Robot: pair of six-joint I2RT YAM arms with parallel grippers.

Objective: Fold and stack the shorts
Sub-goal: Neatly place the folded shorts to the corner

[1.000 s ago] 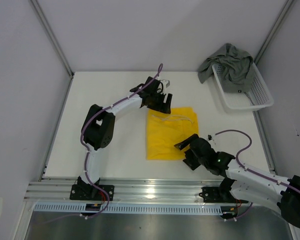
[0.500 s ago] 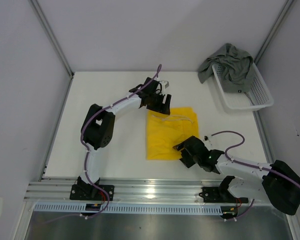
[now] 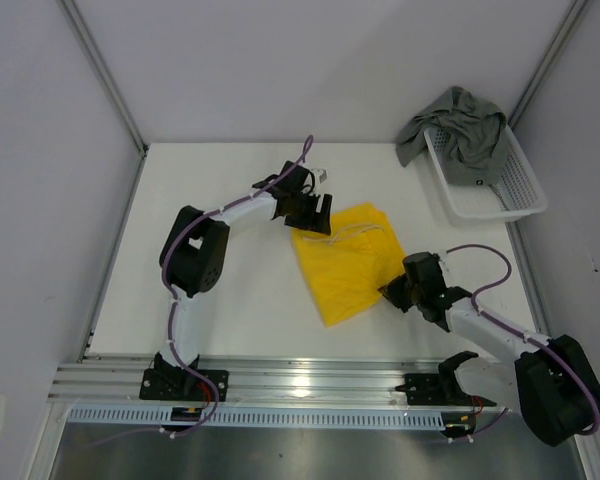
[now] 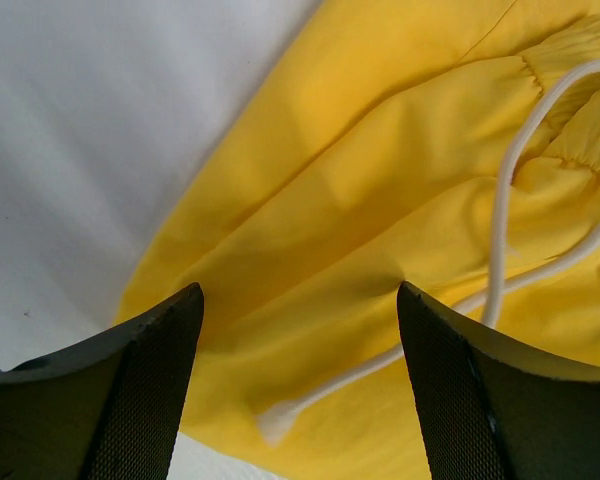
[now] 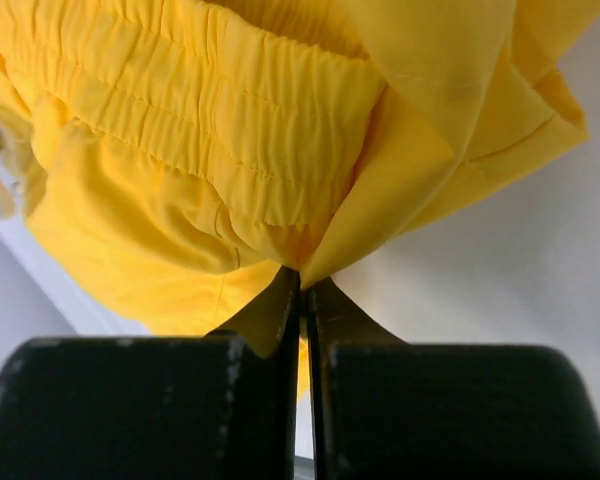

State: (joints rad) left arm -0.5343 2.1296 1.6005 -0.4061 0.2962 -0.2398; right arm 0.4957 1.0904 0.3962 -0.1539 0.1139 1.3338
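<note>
Across the top view, the yellow shorts (image 3: pixel 348 262) lie rumpled at mid-table (image 3: pixel 240 300). The left arm bends toward their 11 o'clock corner, with the left gripper (image 3: pixel 313 213) spread wide over the cloth. The right arm lies low, and the right gripper (image 3: pixel 400 290) is clenched on their 4 o'clock edge. Grey-green shorts (image 3: pixel 460 125) drape over a white basket (image 3: pixel 500 200) at 1 o'clock. From the left wrist, both fingers (image 4: pixel 145 380) stand apart, framing yellow cloth and a white drawstring (image 4: pixel 505 230). From the right wrist, the jaws pinch a yellow fold under the gathered waistband (image 5: pixel 230 130).
</note>
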